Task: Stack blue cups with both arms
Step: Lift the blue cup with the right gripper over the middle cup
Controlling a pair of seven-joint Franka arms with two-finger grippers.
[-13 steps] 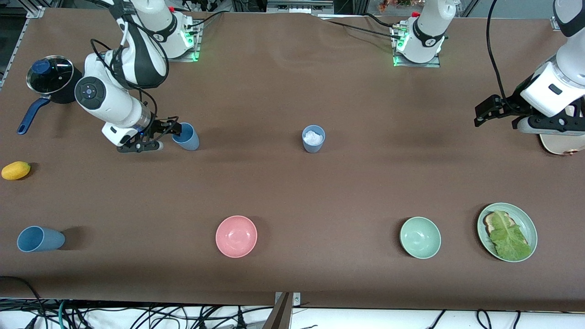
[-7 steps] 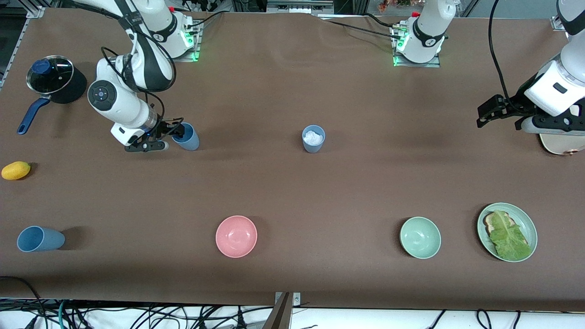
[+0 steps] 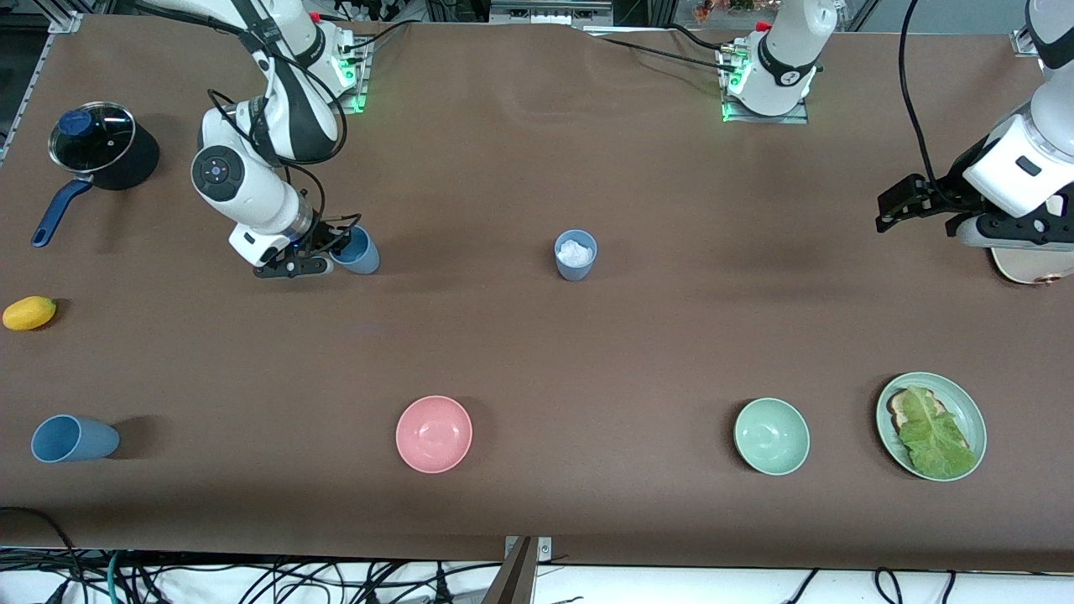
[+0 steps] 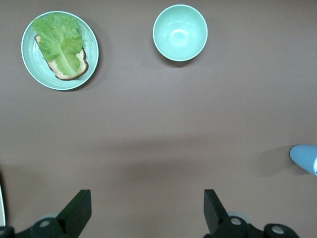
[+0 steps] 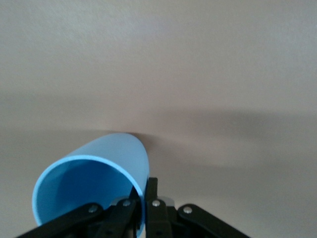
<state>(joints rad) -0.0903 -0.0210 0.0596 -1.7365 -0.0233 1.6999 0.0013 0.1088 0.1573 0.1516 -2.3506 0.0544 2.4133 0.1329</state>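
My right gripper [image 3: 336, 248] is shut on the rim of a sky-blue cup [image 3: 361, 252] and holds it tilted, low over the table toward the right arm's end. In the right wrist view one finger is inside the cup [image 5: 96, 173] and one outside, with the gripper [image 5: 146, 198] pinching the wall. A grey-blue cup [image 3: 576, 254] with something white inside stands upright mid-table. Another blue cup [image 3: 74, 439] lies on its side near the front camera. My left gripper [image 3: 881, 214] is open and empty, over the left arm's end; it shows wide open in the left wrist view [image 4: 147, 210].
A lidded pot [image 3: 96, 143] and a yellow fruit [image 3: 29, 313] lie at the right arm's end. A pink bowl [image 3: 434, 434], a pale green bowl [image 3: 771, 436] and a plate [image 3: 967, 404] with bread and lettuce sit near the front camera.
My right arm has carried the sky-blue cup a little toward the middle of the table. The left arm has barely moved.
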